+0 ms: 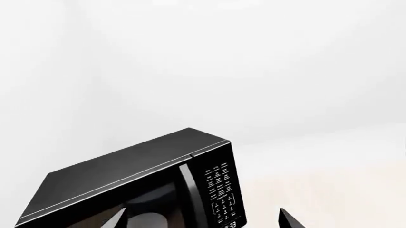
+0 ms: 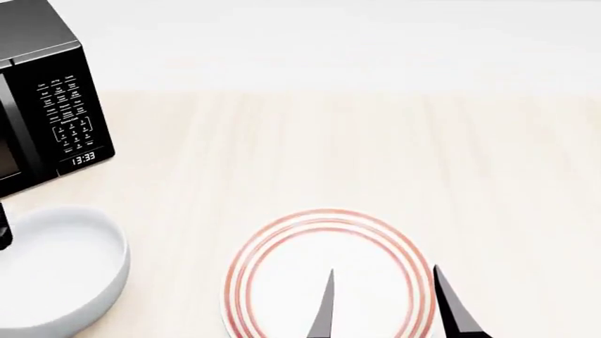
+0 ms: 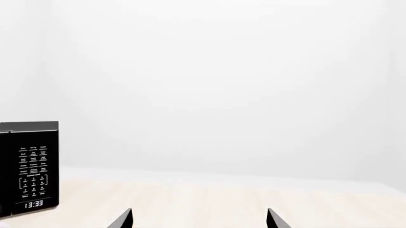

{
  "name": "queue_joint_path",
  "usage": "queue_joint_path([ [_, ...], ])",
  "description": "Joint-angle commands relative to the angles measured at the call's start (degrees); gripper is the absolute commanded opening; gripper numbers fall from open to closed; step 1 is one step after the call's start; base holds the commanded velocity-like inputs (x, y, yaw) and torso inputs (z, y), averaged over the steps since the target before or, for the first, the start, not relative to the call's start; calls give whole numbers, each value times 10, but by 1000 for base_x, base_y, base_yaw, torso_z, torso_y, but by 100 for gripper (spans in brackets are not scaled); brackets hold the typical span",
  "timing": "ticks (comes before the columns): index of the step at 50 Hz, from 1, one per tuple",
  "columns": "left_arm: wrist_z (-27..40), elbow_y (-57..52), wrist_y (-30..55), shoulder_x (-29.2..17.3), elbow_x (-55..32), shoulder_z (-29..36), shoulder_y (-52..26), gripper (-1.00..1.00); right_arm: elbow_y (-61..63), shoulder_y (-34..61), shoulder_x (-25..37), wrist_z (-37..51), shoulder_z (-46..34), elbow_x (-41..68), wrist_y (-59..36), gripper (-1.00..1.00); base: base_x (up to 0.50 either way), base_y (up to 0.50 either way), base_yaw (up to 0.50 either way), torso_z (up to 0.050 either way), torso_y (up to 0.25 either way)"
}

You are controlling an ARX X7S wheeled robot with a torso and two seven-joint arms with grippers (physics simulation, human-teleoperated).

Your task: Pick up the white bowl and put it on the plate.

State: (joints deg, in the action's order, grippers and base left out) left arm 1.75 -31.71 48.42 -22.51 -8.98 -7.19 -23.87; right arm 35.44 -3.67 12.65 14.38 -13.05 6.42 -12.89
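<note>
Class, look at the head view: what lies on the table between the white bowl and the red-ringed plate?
Nothing: only bare pale wooden table separates the white bowl from the plate, shown in the head view.

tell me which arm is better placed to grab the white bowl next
Left, probably. The white bowl sits at the left edge of the head view in front of the microwave, on the left arm's side. The right gripper, fingers apart, hangs over the plate, well away from the bowl.
</note>
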Motion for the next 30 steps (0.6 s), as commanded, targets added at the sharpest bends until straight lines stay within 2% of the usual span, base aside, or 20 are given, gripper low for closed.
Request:
queue_joint_path([
  [1,-51,142,40,-10,-28,-29,-89,100,-5,-1,-9,-7,10,-13,-1,100,0,0,0,0,0],
  [7,-60,204,13,-22,-17,-15,-103,100,-3,0,-4,-1,9,-10,-2,100,0,0,0,0,0],
  [17,-74,225,55,-27,-36,-22,-121,100,-6,1,2,5,4,-6,1,100,0,0,0,0,0],
  [19,-94,230,37,-33,-41,-13,-116,100,-7,2,4,6,2,-5,1,100,0,0,0,0,0],
  [30,-99,256,31,-40,-37,0,-121,100,-8,3,9,12,-2,0,3,100,0,0,0,0,0],
])
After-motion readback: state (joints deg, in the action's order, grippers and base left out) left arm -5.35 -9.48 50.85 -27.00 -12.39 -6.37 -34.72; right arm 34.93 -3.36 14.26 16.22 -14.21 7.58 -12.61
